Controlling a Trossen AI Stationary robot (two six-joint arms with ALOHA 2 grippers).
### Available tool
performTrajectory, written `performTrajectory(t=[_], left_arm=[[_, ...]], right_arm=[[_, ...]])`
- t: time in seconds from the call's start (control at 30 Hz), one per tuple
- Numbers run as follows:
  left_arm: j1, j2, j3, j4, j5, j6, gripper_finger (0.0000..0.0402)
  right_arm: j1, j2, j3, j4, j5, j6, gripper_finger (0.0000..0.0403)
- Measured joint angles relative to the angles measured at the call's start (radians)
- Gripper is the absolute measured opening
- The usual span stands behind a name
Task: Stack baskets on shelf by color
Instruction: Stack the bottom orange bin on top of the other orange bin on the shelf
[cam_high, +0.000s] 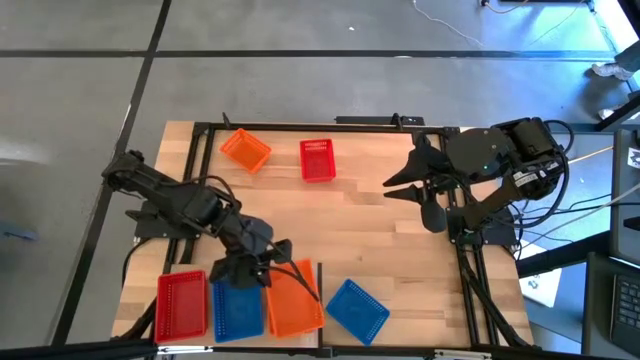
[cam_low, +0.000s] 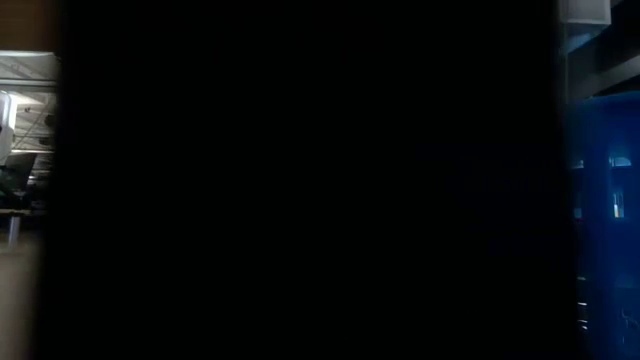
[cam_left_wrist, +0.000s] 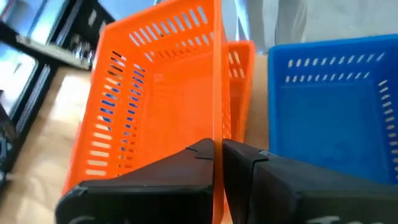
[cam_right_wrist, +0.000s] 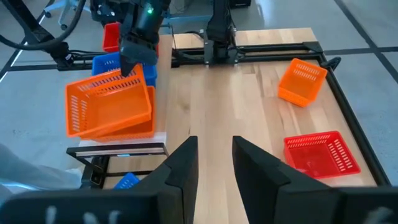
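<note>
Left gripper (cam_left_wrist: 217, 155) lowering an orange mesh plastic basket (cam_left_wrist: 155, 93) at the surface's near edge.
Jaws clamp its rim; it tilts just above the orange basket beneath (cam_right_wrist: 134, 129). Right gripper (cam_right_wrist: 214, 155) idle, jaws parted, empty.

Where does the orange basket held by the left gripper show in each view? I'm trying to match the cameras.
High view: the held orange basket lies near the bottom edge, just right of the blue stack.
Low view: not visible; the picture is almost wholly dark.
Left wrist view: centre-left, its wall pinched by the left gripper.
Right wrist view: at left, tilted over another orange basket.
Shared landmark: the blue stack beside it.
</note>
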Motion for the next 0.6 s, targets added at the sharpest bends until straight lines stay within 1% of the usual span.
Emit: performTrajectory(t=[0.23,0.43,0.6], left_arm=[[-0.013,0.018,-0.001,-0.002,-0.090,-0.043,0.0023],[-0.018,0.015,-0.001,0.004,-0.148,-0.067,0.0038],[-0.023,0.015,-0.001,0.009,-0.157,-0.090,0.0050]], right_arm=[[0.000,0.000,0.000,0.000,0.001,0.001,0.0099],[0.000,0.000,0.000,0.000,0.001,0.006,0.0099],[0.000,0.000,0.000,0.000,0.001,0.008,0.0099]])
